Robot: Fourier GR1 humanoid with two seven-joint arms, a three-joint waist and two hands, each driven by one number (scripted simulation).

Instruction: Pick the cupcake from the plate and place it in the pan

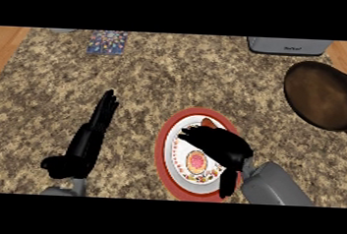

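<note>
Speckled brown granite desk [178,80] fills the view. Round dark brown pan [322,95] sits up and to the right of the right hand [219,145], well apart. Red-rimmed white round plate [176,161] lies directly under that hand. Right hand's fingers curl down over the plate's upper part; pink-topped cupcake [207,123] shows below the fingers, still on the plate. Can't tell if it's gripped. Left hand [96,130] is held edge-on above the desk, fingers straight, left of the plate.
</note>
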